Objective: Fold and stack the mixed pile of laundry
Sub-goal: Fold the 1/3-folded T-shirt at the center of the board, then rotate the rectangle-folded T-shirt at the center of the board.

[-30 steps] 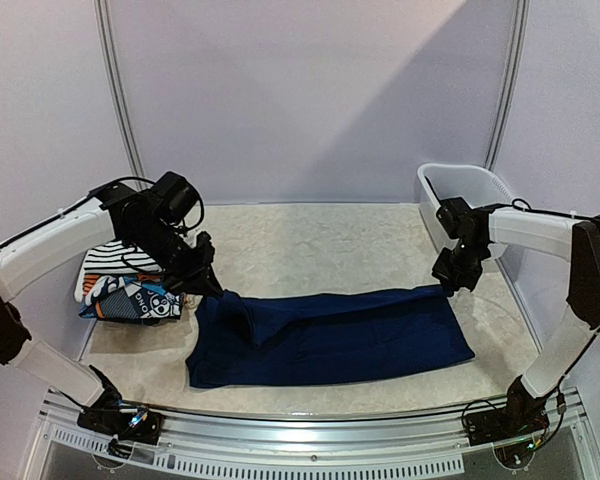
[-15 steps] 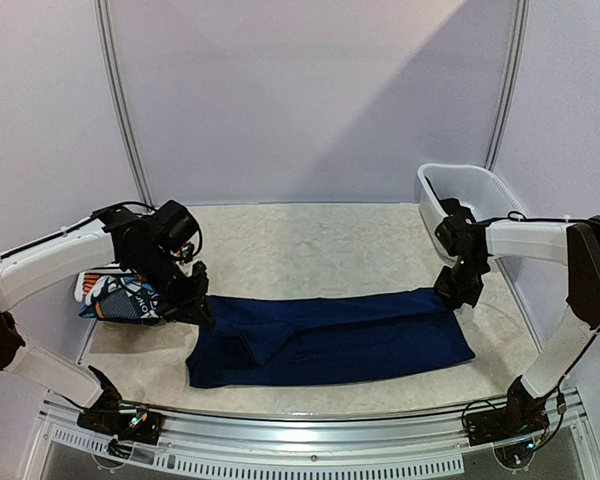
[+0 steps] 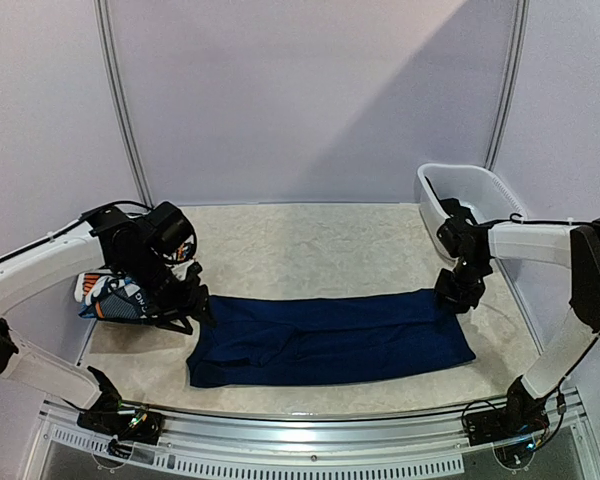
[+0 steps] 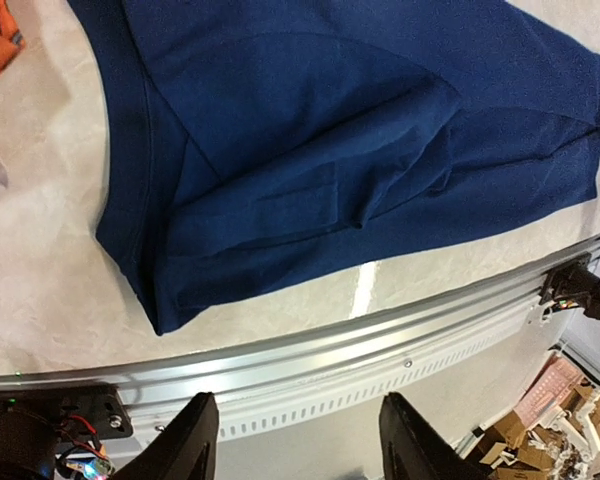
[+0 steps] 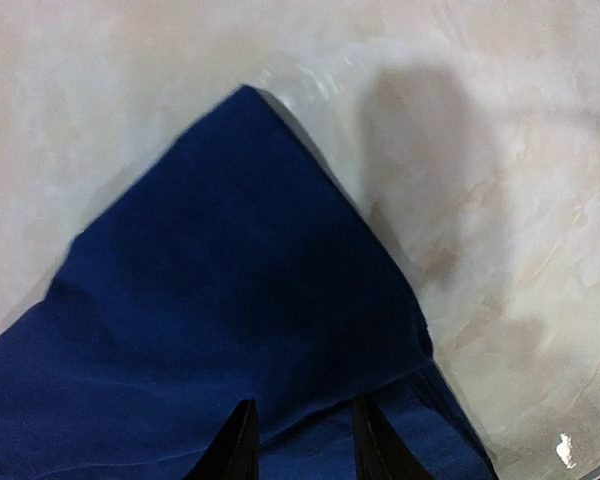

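A navy blue garment point(image 3: 330, 338) lies spread flat across the near half of the table, folded lengthwise. My left gripper point(image 3: 193, 303) hangs just over its upper left corner. In the left wrist view the gripper point(image 4: 298, 445) is open with nothing between its fingers, and the navy cloth point(image 4: 310, 130) lies beyond them. My right gripper point(image 3: 456, 296) sits at the upper right corner. In the right wrist view its point(image 5: 305, 445) fingers stand a little apart over the navy corner point(image 5: 230, 320), which rests on the table. A blue cartoon-print garment point(image 3: 108, 298) lies at the left, partly hidden by my left arm.
A white plastic tub point(image 3: 460, 185) stands at the back right, just behind my right arm. A metal rail point(image 3: 310, 435) runs along the table's near edge, close to the garment's lower hem. The marbled tabletop point(image 3: 320, 245) shows behind the garment.
Both grippers came down with the navy garment's far edge, laid it flat and opened. The left arm now covers more of the folded pile at the left.
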Controlling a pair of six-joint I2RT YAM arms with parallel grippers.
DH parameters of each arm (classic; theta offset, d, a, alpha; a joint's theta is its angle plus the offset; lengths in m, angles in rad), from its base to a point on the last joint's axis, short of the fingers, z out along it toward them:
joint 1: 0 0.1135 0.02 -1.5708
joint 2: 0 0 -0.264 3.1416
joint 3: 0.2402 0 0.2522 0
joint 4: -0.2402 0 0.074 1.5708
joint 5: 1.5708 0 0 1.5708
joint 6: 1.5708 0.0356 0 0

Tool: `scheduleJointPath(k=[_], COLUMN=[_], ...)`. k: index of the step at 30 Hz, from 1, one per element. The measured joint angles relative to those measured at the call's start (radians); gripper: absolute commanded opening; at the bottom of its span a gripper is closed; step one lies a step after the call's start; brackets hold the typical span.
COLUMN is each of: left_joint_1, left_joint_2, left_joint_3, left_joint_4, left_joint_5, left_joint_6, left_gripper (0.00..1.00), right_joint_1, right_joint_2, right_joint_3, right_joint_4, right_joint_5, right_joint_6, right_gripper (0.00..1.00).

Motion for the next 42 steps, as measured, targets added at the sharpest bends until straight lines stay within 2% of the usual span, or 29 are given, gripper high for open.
scheduleJointPath(k=[8,21,29,37,42], left_joint_1=[-0.003,-0.029,-0.032,-0.019,0.018], left_joint_2=[0.126,0.420,0.610,0.762,0.933], left_joint_3=[0.014,0.060,0.115,0.328,0.603], left_joint_4=[0.090,0.253,0.274,0.158,0.039], left_joint_5=[-0.042,-0.048,-0.079,-0.136,-0.177], left_joint_6=[0.029,0.079,0.132,0.225,0.303], left_gripper=[0.45,0.40,0.36,0.33,0.32], right_joint_1=[0.009,0.040,0.040,0.040,0.053], right_joint_2=[-0.060,0.207,0.200,0.111,0.023], right_joint_3=[0.087,0.138,0.117,-0.004,-0.109], right_joint_4=[0.085,0.142,0.154,0.183,0.192], right_joint_5=[-0.122,-0.186,-0.174,-0.184,-0.235], right_joint_6=[-0.169,-0.294,-0.310,-0.252,-0.187], right_gripper=[0.29,0.23,0.24,0.25,0.27])
